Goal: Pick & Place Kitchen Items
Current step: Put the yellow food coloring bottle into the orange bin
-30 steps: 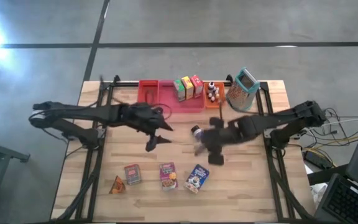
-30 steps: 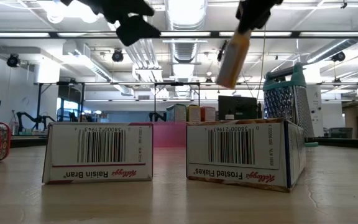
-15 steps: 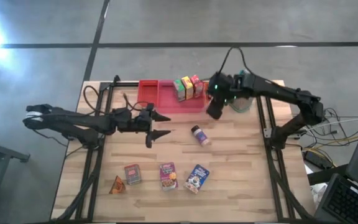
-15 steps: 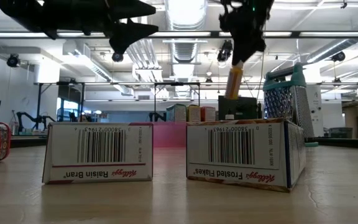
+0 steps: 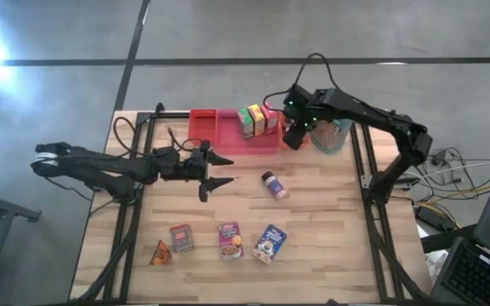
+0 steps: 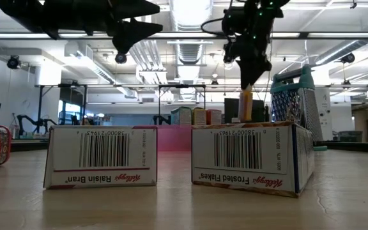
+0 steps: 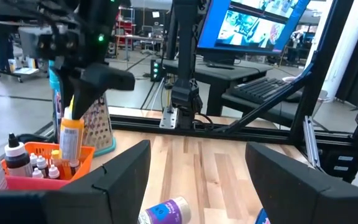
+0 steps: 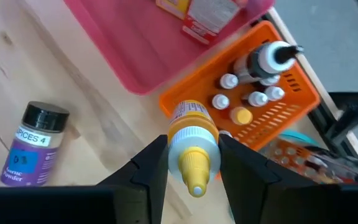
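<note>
1. High view: the right end effector (image 5: 295, 134) hangs over the orange bin (image 5: 291, 136) at the bench's (image 5: 339, 221) far edge, beside the pink bin (image 5: 258, 141) and the grater (image 5: 333, 132). The left end effector (image 5: 217, 170) waits over mid-bench, fingers spread, holding nothing. A spice jar (image 5: 273, 184) lies on the bench between the arms; three boxes (image 5: 230, 240) and an orange wedge (image 5: 160, 252) sit along the near edge.

2. Low view: the right end effector (image 6: 248, 71) grips a yellow bottle (image 6: 245, 104) by its top, the bottle hanging upright behind the Frosted Flakes box (image 6: 248, 156). Its base is hidden by the box, so I cannot tell whether it has reached the bin.

3. Left wrist view: the bottle (image 7: 71, 140) hangs upright with its base above the orange bin (image 7: 55, 176); the spice jar (image 7: 165, 211) lies on its side nearby.

4. Right wrist view: the fingers (image 8: 145, 165) are closed on the bottle (image 8: 192, 140), which is above the orange bin (image 8: 270, 121) near its edge.

5. Judgement: the placing step is in hand. The next move calls for lowering the bottle into a free spot without toppling its neighbours, then releasing. The spice jar looks a likely next pick.
</note>
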Robot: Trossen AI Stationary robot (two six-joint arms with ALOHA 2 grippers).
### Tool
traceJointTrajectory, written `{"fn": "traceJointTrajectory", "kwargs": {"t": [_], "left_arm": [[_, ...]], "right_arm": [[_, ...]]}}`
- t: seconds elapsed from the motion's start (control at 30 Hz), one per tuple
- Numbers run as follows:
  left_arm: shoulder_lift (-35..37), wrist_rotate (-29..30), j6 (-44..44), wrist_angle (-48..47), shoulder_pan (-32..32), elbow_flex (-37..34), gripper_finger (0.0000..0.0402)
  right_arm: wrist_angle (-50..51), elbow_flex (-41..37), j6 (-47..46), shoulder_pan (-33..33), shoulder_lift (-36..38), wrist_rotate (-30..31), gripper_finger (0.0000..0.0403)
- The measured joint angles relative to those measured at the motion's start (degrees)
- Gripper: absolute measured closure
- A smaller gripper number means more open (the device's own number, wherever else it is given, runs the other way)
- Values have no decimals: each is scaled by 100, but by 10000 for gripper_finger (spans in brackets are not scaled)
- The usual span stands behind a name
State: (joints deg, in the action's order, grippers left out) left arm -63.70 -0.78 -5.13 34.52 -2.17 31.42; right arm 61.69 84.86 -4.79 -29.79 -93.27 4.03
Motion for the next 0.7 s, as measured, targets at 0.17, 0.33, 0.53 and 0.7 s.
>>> {"fn": "traceJointTrajectory", "kwargs": {"t": [0.17,0.33,0.53,0.7], "left_arm": [[0,0,1,-13,0,0,133],[0,0,1,-44,0,2,133],[0,0,1,-72,0,2,133],[0,0,1,-74,0,4,133]], "right_arm": [[-108,0,90,-55,-202,-15,292],[-125,0,98,-107,-336,4,281],[-239,0,178,-125,-474,2,287],[-258,0,205,-155,-523,0,289]]}}
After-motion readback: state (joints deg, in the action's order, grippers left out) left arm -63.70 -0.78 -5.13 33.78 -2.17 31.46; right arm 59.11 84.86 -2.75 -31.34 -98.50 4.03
